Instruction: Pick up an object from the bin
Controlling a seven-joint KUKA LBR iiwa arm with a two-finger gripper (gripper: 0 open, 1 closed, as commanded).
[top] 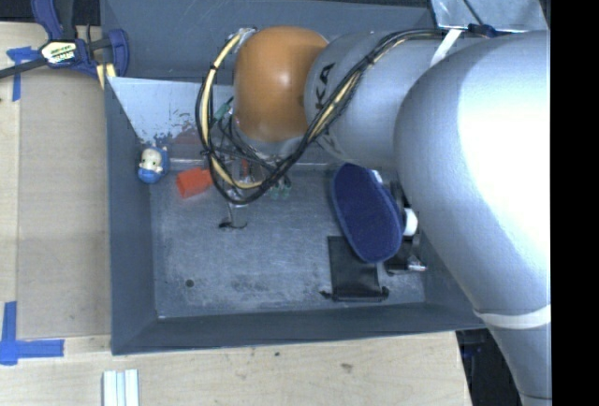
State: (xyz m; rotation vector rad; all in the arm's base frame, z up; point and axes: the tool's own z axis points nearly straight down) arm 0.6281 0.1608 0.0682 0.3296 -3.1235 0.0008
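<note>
Red block (193,182), small and boxy, was seen on the bin floor just beside the gripper (234,213), at about ten o'clock from it; whether the two touched could not be told. The gripper was seen low over the floor in the upper left part of the grey metal bin (131,282), at roughly ten o'clock from the bin's centre. It was largely covered from above by the rounded orange cover (271,81) on the wrist and by loops of black and yellow cables (217,152). Whether it was open or closed, and what if anything was held in it, could not be told. Farther out at nine o'clock from the gripper, beyond the block, a small blue and white figure (150,164) was seen near the left wall. At three o'clock, well apart, a dark blue oval thing (363,212) was seen partly under the arm (468,161). A flat black thing (354,281) was seen just beside it, at about four o'clock from the gripper.
</note>
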